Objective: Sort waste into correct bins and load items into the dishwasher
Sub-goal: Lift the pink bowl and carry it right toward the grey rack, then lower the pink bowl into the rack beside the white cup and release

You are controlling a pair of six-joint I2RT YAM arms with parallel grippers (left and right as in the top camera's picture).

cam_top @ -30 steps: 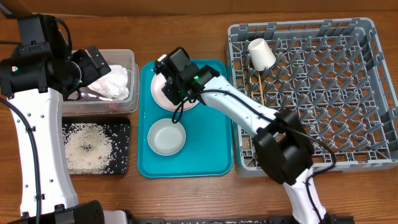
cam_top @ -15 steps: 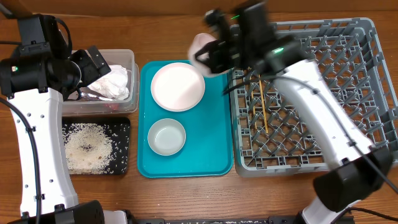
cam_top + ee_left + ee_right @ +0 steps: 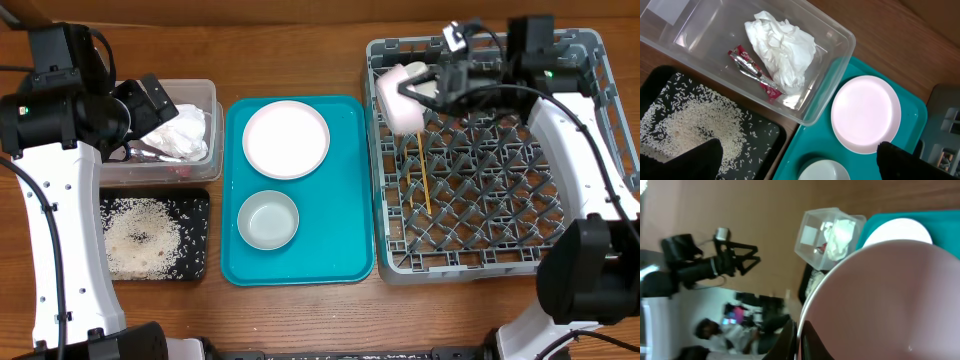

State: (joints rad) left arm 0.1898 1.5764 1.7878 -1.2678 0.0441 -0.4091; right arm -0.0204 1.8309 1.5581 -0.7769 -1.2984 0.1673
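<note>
Where the right claw (image 3: 425, 88) pinches its rim, pressed tight on it, the whitish bowl (image 3: 393, 98) hangs tipped on edge over the far-left corner of the grey dish rack (image 3: 470, 262). I cannot tell whether it touches the pegs.

- Chopsticks (image 3: 424, 178) lie in the rack just beside the bowl, on the near side.
- Nothing stands between bowl and rack that I can see.
- Teal tray (image 3: 340, 235), left of the rack on the counter (image 3: 300, 50), carries the pink plate (image 3: 286, 139) and the second bowl (image 3: 268, 220).
- Further left, the clear tub (image 3: 205, 92) holds the napkin (image 3: 782, 50) and red wrapper (image 3: 752, 70). The black tray (image 3: 195, 205) holds the rice (image 3: 140, 240).
- Left claw (image 3: 800, 161) hangs above the tub, spread wide and holding nothing, its tips showing in the lower part of the frame.
- The right wrist view is blurred. The bowl fills the lower right of it and hides the rack below.
</note>
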